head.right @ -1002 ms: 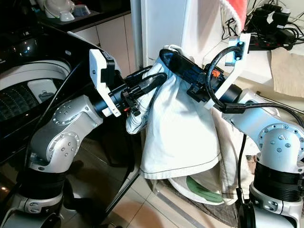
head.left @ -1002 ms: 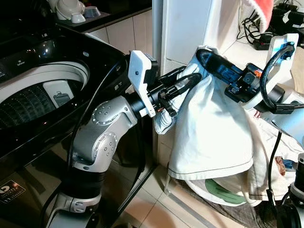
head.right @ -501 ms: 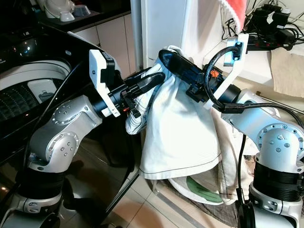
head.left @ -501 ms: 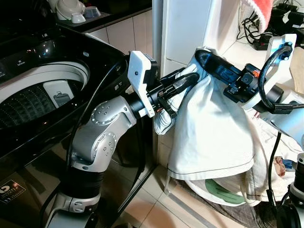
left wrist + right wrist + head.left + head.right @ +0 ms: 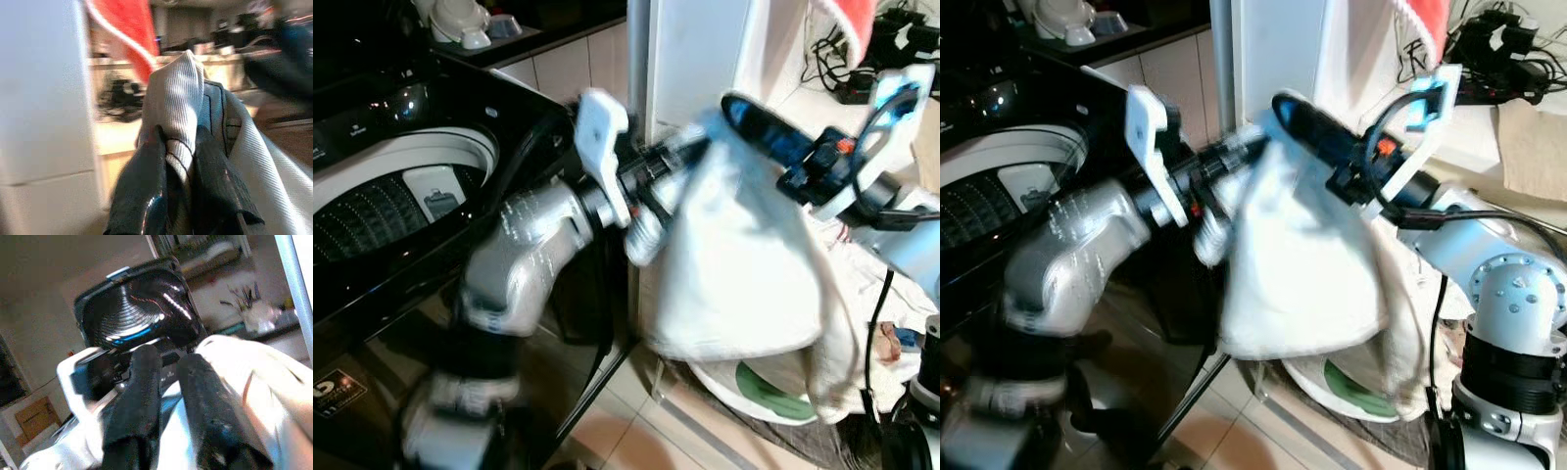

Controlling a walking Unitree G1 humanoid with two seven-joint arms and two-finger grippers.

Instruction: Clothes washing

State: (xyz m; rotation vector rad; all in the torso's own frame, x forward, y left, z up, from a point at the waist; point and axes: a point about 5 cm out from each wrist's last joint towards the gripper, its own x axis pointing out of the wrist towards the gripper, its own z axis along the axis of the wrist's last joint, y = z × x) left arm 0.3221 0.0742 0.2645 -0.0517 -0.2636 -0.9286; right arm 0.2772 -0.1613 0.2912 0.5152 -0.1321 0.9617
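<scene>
White garment (image 5: 734, 264): hangs between the 2 grippers, beside the washing machine (image 5: 401, 176), above a laundry pile (image 5: 773, 392). Left gripper (image 5: 178, 147): fingers closed on a ribbed fold of the garment. Right gripper (image 5: 168, 367): fingers close together at the garment's top edge; grip cannot be told.
</scene>
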